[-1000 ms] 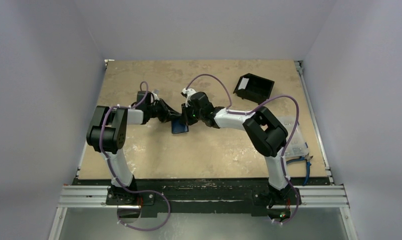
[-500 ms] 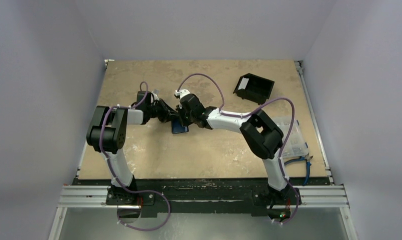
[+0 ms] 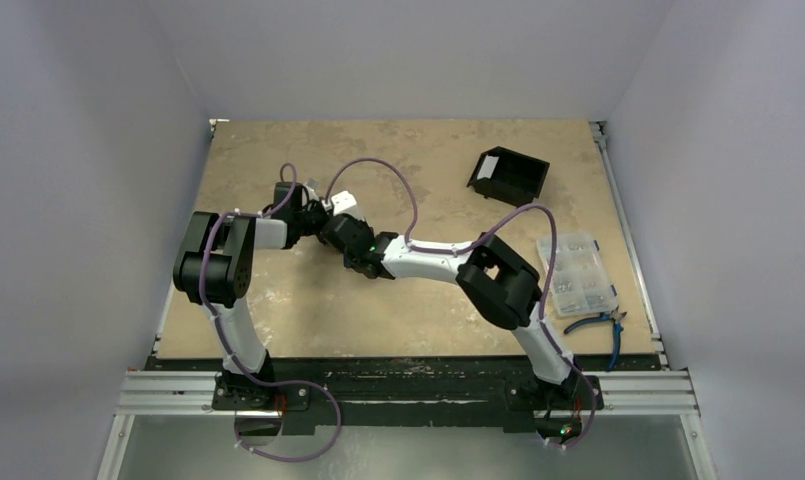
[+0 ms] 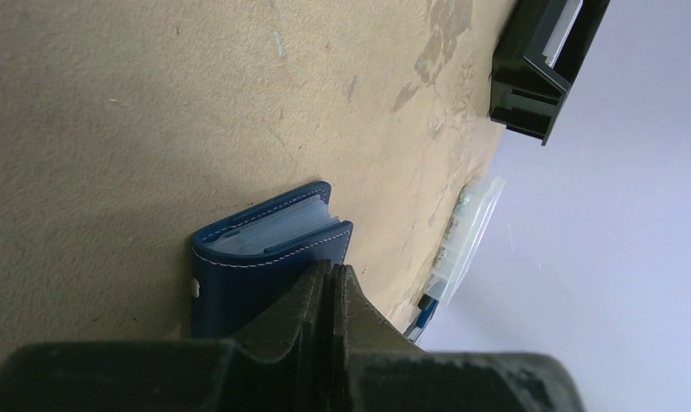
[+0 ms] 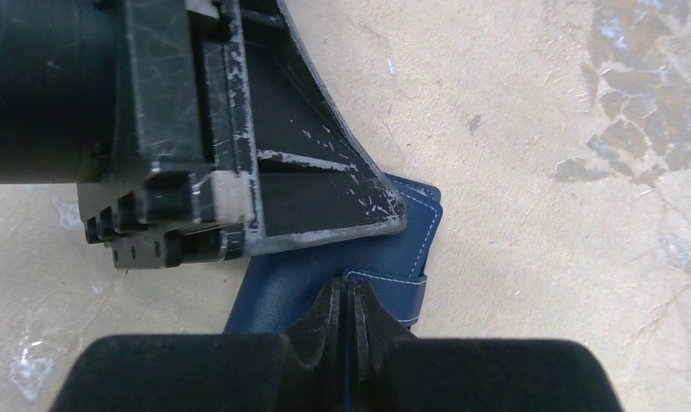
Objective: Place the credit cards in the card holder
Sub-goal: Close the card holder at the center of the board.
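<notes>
Card holder lies mid-table, slightly ajar; the tiny pale mark on its cover is unreadable. Left gripper is clenched, tips on the cover. Right gripper pinches a cover edge. Black box sits far right, its white label illegible.

Robot lab test cell; plain white enclosure walls; scuffed board tabletop; aluminium extrusion rail at near edge

card holder: navy (white stitching) | table: mottled tan | box: black
</notes>
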Motion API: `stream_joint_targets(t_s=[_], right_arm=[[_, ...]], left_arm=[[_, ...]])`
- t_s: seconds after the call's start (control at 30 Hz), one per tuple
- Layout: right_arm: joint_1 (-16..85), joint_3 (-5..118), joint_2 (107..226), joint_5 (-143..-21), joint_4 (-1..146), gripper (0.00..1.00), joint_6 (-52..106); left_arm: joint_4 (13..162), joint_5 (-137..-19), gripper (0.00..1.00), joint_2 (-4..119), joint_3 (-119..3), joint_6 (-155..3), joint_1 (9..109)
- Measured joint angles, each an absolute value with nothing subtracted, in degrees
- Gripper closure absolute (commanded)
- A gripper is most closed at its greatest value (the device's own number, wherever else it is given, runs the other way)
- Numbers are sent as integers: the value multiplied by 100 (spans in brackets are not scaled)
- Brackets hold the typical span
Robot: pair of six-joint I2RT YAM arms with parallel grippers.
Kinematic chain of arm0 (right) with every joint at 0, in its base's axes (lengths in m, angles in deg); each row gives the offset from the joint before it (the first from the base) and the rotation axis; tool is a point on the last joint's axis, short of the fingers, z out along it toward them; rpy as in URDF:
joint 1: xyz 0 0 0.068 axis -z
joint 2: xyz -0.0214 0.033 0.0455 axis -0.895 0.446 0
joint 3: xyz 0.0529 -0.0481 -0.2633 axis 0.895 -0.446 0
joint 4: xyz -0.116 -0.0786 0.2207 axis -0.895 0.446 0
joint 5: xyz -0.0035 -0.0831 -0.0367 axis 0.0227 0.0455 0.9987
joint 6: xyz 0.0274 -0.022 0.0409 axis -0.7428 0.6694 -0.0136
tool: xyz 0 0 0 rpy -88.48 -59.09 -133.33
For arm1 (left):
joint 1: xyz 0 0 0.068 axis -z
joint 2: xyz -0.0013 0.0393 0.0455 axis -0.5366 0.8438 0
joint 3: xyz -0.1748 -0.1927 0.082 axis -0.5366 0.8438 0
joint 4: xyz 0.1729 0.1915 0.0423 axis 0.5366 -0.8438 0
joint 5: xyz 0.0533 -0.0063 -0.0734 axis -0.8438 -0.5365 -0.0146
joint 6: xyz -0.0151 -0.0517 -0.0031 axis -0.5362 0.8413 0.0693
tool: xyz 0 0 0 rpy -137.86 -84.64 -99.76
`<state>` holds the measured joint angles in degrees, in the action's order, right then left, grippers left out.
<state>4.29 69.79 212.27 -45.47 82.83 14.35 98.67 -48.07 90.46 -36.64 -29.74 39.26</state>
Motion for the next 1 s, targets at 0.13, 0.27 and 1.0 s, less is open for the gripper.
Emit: stream_joint_targets(t_s=[0.13,0.27,1.0], right_arm=[[259,7318,21474,-4051,8578,100,1532],[115,7747,21789,-3658,8952,100,1763],[228,7893,21713,-4252,9086,73,2515]], left_arm=[[9862,-4809,100,9046,-3664,-2974,3926],[9851,-4816,100,9046,-3664,-2976,3926],[8907,-4799,100,9052,-4178,-3840,3913]])
